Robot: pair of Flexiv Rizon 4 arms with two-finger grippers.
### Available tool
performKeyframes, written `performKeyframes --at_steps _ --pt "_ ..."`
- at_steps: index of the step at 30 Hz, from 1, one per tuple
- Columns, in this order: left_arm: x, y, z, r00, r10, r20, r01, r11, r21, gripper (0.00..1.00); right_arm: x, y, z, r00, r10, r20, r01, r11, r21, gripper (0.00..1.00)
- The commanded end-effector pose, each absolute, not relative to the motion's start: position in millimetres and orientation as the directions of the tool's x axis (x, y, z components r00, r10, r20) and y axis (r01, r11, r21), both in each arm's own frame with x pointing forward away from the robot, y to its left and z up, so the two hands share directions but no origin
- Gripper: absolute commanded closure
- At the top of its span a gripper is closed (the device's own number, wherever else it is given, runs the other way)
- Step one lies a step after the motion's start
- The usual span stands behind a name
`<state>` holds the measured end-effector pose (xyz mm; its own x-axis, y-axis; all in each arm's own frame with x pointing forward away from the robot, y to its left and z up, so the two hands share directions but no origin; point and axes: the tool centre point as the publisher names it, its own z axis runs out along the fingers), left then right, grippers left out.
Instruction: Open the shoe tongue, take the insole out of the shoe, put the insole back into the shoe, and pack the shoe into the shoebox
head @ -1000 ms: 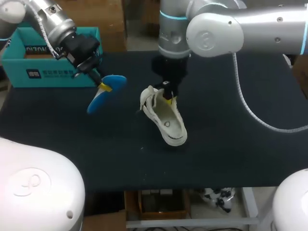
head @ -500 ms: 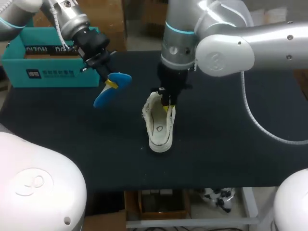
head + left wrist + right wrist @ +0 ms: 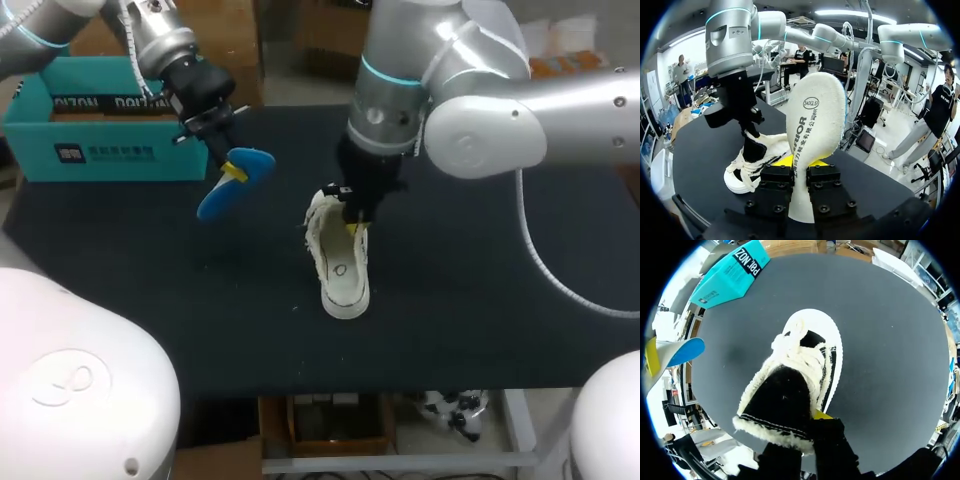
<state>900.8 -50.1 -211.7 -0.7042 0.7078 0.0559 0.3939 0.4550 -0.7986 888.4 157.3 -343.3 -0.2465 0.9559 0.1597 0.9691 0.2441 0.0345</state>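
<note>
The white lace-up shoe (image 3: 338,262) stands on the black table (image 3: 480,300), near the middle. The right gripper (image 3: 352,222) pinches its top edge, maybe the fuzzy tongue, but that spot is hard to see. Beside the shoe, up in the air, the left gripper (image 3: 232,172) squeezes the blue foam insole (image 3: 215,203). The teal cardboard shoebox (image 3: 110,150) sits at the table's far left corner.
</note>
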Motion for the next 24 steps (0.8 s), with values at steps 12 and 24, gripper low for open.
performKeyframes --at_steps 12,24 --pt "886.0 -47.5 -193.1 -0.620 0.785 -0.005 0.434 0.338 -0.835 1.00 868.4 150.4 -303.3 -0.199 0.966 0.168 0.980 0.198 0.021 0.00" --pt "865.8 -58.8 -171.6 -0.550 0.835 -0.034 0.435 0.251 -0.865 1.00 851.7 145.7 -278.6 -0.172 0.964 0.201 0.985 0.172 0.015 0.00"
